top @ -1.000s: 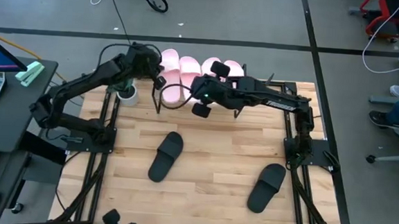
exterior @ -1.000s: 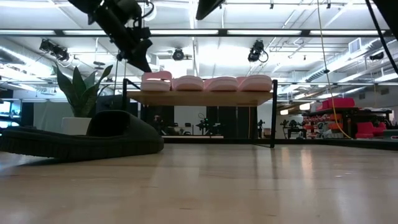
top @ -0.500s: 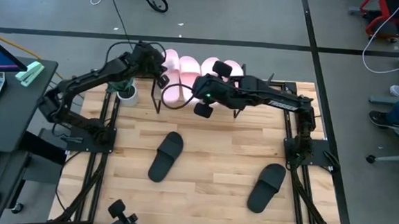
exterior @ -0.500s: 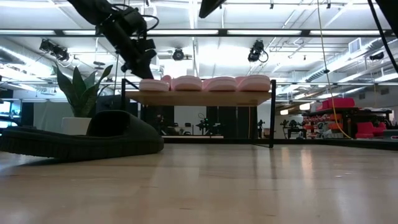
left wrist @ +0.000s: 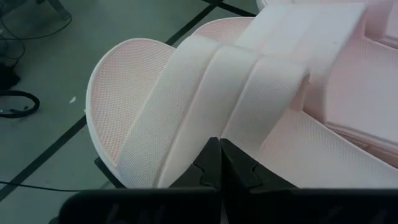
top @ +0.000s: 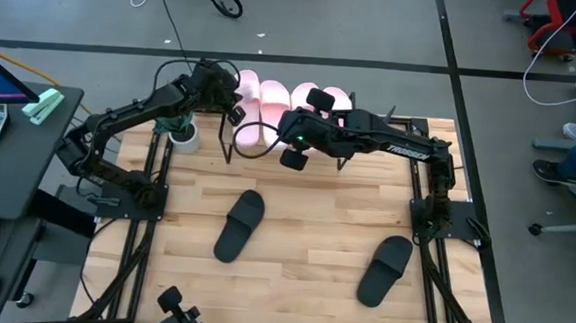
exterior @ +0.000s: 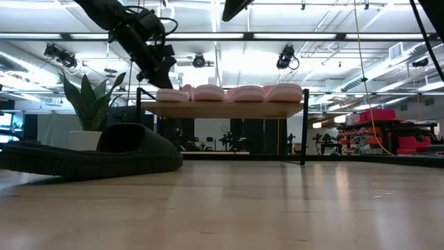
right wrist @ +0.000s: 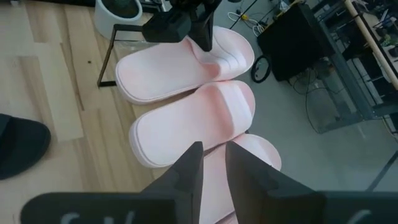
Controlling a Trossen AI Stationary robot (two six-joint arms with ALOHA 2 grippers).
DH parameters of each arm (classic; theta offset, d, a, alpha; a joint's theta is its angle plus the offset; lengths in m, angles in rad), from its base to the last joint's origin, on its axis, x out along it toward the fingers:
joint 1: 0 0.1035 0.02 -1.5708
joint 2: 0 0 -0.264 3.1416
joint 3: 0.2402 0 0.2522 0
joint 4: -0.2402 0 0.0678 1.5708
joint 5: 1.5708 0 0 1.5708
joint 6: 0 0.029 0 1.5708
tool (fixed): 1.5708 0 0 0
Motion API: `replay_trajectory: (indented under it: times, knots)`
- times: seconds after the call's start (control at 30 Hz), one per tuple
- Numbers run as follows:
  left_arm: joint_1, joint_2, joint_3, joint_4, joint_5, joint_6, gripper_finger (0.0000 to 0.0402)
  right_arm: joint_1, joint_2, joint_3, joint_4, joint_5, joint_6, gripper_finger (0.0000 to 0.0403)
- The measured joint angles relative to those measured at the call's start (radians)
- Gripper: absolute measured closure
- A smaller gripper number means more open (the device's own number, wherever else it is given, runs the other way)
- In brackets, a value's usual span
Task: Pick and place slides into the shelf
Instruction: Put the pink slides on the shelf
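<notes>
Left hand [top: 233, 106] pinched shut, tips touching end pink slide [left wrist: 205, 93] strap.

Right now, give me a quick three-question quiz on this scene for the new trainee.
1. How many pale pink wide-strap slides lie on the light wood, wire-legged shelf?
2. True or false: both black open-toe slides lie on the wooden tabletop.
3. Which tool pinches the strap of the end pink slide? A: left tool. B: right tool.
Key: 1 four; 2 true; 3 A.
</notes>
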Motion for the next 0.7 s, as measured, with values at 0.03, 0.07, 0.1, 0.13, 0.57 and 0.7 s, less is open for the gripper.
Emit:
replay_trajectory:
  times: [0.03, 0.07, 0.1, 0.13, 0.57, 0.7]
  knots:
    - [0.0, 0.0, 0.0, -0.002, 0.0, 0.0, 0.0402, 0.0, 0.0, 0.0, 0.0, 0.0, 0.0, 0.0328]
    - [0.0, 0.0, 0.0, -0.003, -0.001, 0.002, 0.0402, 0.0, 0.0, 0.0, 0.0, 0.0, 0.0, 0.0328]
    - [0.0, 0.005, 0.0, -0.001, -0.001, 0.012, 0.0401, 0.0, 0.0, 0.0, 0.0, 0.0, -0.001, 0.0328]
    - [0.0, 0.012, 0.0, 0.004, -0.001, 0.03, 0.0401, 0.0, 0.0, 0.0, 0.0, 0.0, -0.002, 0.0328]
    - [0.06, 0.068, -0.002, 0.138, 0.009, -0.009, 0.0401, 0.0, 0.0, 0.0, 0.0, 0.0, -0.034, 0.0328]
    - [0.064, 0.067, 0.002, 0.06, 0.011, -0.025, 0.0401, -0.001, 0.0, 0.0, 0.0, 0.001, -0.036, 0.0328]
